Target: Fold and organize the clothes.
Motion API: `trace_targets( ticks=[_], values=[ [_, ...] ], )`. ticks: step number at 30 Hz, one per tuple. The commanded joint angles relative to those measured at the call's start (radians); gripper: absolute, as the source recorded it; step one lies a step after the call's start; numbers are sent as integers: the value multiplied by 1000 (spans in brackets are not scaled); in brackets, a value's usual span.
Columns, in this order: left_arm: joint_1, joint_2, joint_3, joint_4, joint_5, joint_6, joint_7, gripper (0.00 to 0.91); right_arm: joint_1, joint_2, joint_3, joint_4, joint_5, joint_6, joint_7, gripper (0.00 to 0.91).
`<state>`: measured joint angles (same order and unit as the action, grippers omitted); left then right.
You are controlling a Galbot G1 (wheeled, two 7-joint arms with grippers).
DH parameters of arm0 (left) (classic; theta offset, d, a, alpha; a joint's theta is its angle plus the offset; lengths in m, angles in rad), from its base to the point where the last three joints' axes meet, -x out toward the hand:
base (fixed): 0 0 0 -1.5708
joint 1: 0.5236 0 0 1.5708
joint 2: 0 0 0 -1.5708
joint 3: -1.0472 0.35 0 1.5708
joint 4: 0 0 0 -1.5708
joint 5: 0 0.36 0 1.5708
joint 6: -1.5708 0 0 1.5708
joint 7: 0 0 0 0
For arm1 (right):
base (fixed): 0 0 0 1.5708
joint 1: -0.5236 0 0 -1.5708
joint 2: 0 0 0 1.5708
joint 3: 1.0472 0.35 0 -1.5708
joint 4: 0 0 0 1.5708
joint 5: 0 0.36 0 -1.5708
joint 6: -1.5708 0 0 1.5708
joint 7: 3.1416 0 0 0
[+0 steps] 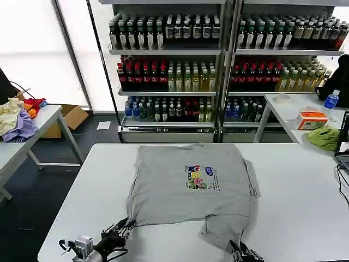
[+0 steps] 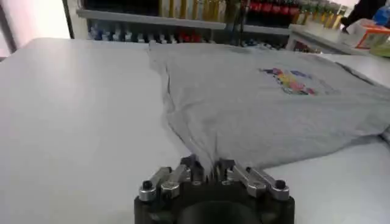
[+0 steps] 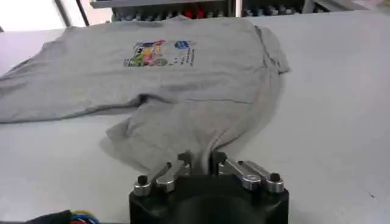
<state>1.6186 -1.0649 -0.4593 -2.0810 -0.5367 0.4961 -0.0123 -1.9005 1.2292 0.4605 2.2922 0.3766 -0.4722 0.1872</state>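
At the near edge of the white table (image 1: pixel 305 207), the left gripper (image 1: pixel 121 228) sits low at the shirt's near left corner, its fingers (image 2: pixel 190 168) clenched on a pinch of the hem, the grey cloth bunching between them in the left wrist view. The right gripper (image 1: pixel 240 250) is at the near right, where a loose flap of the shirt hangs toward the table edge; in the right wrist view its fingers (image 3: pixel 183 163) are drawn together on the fabric's edge, though the head view shows too little of it to confirm the hold from above. The light grey shirt (image 1: pixel 191 188) lies spread flat on the middle of the table, front side up, with a small multicolour chest print (image 1: pixel 200 178) near its centre. Its near right part is rumpled and folded over on itself, while the far portion lies smooth, with one sleeve (image 1: pixel 252 177) sticking out to the right. Beyond the table stand shelves of bottled drinks (image 1: pixel 223 65) across the back of the room. To the left, another table (image 1: pixel 43 117) carries a heap of coloured clothes (image 1: pixel 19 117), with a cardboard box (image 1: pixel 68 119) on the floor just behind it. To the right, a further table (image 1: pixel 283 109) holds an orange-and-white box (image 1: pixel 312 120), a green cloth (image 1: pixel 323 137) and a blue bottle (image 1: pixel 331 99).
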Motion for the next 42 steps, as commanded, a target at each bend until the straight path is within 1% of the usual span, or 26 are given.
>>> trace_targets(
  ticks=[1, 3, 6, 9, 11, 16, 18, 19, 20, 23, 24, 26, 28, 31, 32, 34, 37, 38, 39, 40, 42],
  values=[
    [24, -17, -7, -22, 77, -88, -26, 20, -9, 0, 5, 16, -5, 68, -21, 0],
    [41, -24, -20, -59, 95, -98, -26, 20, -32, 0, 13, 38, -4, 87, -39, 0],
    [78, -31, -42, -108, 103, -94, -29, 10, -84, -1, 23, 71, -10, 121, -51, 0],
    [131, -33, -62, -170, 119, -82, -27, 20, -161, 1, 31, 124, -16, 143, -58, 0],
    [164, -33, -75, -208, 125, -70, -27, 20, -227, 1, 31, 152, -37, 177, -72, 0],
    [237, -29, -107, -255, 169, -50, -27, 20, -357, -2, 32, 179, -75, 234, -89, 0],
    [283, -20, -125, -284, 171, -41, -25, 20, -432, 0, 50, 189, -101, 283, -119, 0],
    [294, -18, -127, -291, 172, -32, -26, 20, -454, 1, 58, 190, -105, 290, -133, 0],
    [320, -16, -135, -306, 174, -20, -25, 20, -485, 4, 65, 191, -116, 320, -150, 0],
    [345, -11, -146, -335, 180, -2, -23, 20, -514, 1, 77, 192, -114, 377, -166, 0],
    [344, -11, -147, -342, 180, 7, -23, 20, -513, 1, 78, 191, -114, 380, -168, 0],
    [327, -10, -146, -343, 181, 16, -23, 20, -468, 8, 87, 182, -107, 405, -174, 0],
    [293, -10, -145, -337, 177, 31, -24, 20, -436, 13, 88, 179, -97, 408, -175, 0],
    [216, 0, -145, -315, 159, 49, -23, 20, -288, 16, 91, 163, -68, 403, -163, 0],
    [169, 7, -145, -305, 143, 60, -23, 20, -216, 20, 90, 153, -56, 396, -151, 0],
    [103, 15, -144, -284, 108, 70, -23, 10, -127, 25, 87, 140, -23, 378, -134, 0],
    [-15, 32, -133, -238, 75, 80, -8, 20, 59, 5, 74, 109, 74, 338, -70, 0],
    [-48, 34, -127, -221, 72, 80, -3, 20, 122, -2, 72, 93, 95, 322, -57, 0],
    [-69, 34, -123, -195, 65, 80, -1, 10, 170, -9, 68, 77, 111, 314, -48, 0],
    [-100, 35, -119, -174, 55, 80, 0, 20, 215, -16, 61, 60, 118, 307, -38, 0],
    [-143, 38, -114, -133, 40, 80, 18, 10, 282, -25, 44, 25, 123, 296, -31, 0]
  ],
)
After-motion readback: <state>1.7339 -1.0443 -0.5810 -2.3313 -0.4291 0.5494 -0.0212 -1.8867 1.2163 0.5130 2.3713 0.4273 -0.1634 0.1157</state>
